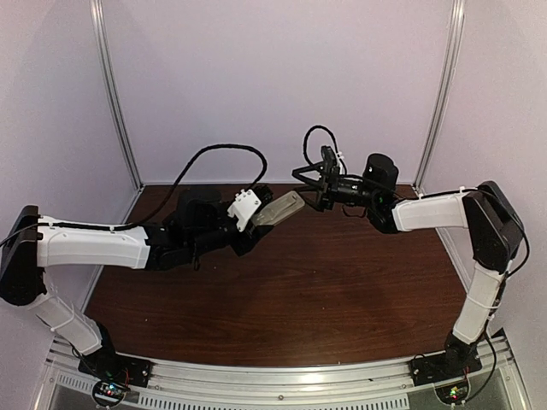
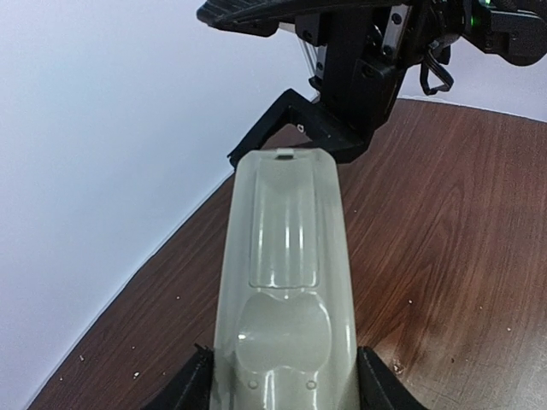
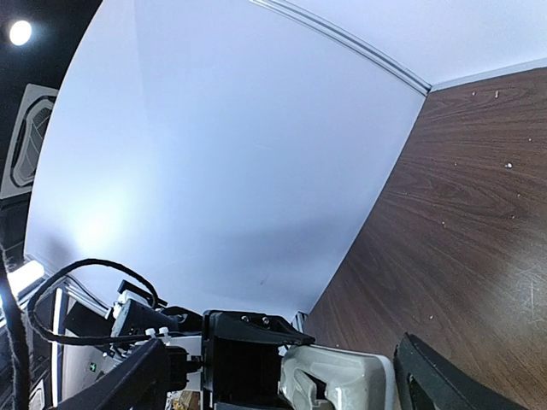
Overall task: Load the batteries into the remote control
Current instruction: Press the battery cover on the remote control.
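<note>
My left gripper (image 1: 254,215) is shut on the remote control (image 1: 279,208) and holds it above the table, tip pointing right. In the left wrist view the remote (image 2: 286,256) shows its plain grey-beige back with the panel in place, clamped between my jaws (image 2: 286,380). My right gripper (image 1: 313,181) is open and empty, just beyond the remote's far tip; its black fingers (image 2: 299,128) face that tip. In the right wrist view the remote's end (image 3: 338,380) lies between my spread fingers (image 3: 444,376). The batteries are not in view.
The dark wooden table (image 1: 325,282) lies below both arms, with white walls on three sides. A black cable (image 1: 214,154) loops behind the left arm. Metal rail (image 1: 282,376) runs along the near edge.
</note>
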Available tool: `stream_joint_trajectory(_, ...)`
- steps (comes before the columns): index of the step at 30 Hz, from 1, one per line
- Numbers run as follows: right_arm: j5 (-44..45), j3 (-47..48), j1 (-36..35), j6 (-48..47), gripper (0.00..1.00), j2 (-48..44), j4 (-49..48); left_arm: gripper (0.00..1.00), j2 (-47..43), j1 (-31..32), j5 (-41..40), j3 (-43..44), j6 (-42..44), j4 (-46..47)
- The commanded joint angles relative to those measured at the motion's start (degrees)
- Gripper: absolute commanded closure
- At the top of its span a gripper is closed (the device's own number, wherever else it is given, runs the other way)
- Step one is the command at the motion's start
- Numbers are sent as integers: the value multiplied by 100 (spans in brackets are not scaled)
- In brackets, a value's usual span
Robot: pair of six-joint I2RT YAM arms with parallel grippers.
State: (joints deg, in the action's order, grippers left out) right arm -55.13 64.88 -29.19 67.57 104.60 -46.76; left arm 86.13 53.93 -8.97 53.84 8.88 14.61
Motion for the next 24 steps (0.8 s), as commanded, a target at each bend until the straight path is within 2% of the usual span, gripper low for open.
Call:
stream_joint_trajectory(1,-88,-99,27,419,10,110,-590,100,-155,-23,16,-28,92,403)
stream_joint_trajectory(6,-39,-105,19,-85,12,91,218,100,-164,-23,-33,-14,136,417)
stream_joint_trajectory(13,2,-149,-11,-489,13,72,778,100,-130,-24,-71,31,192,503)
stream_joint_trajectory(24,-75,-235,-78,-403,28,161,670,100,-80,-24,-62,78,222,493)
